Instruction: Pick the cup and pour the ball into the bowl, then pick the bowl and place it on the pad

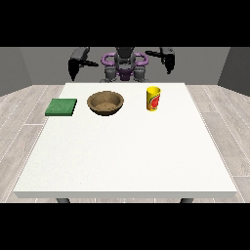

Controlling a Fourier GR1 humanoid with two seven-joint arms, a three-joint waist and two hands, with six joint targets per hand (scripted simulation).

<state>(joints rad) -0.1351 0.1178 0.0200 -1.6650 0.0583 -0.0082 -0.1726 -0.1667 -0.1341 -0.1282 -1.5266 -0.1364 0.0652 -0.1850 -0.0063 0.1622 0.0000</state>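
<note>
Three things apart: cup (pixel 153 98), bowl (pixel 105 103), pad (pixel 61 107)

We find no words, numbers or brand names that we can read anywhere. The yellow cup (pixel 153 98) carries a red mark on its side, but we cannot make out any letters or a sign in it.

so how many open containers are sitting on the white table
2. A round brown wooden bowl sits near the table's far edge, just right of the green square pad. A yellow cup with a red mark stands upright further right. The ball isn't visible, perhaps inside the cup.
</note>
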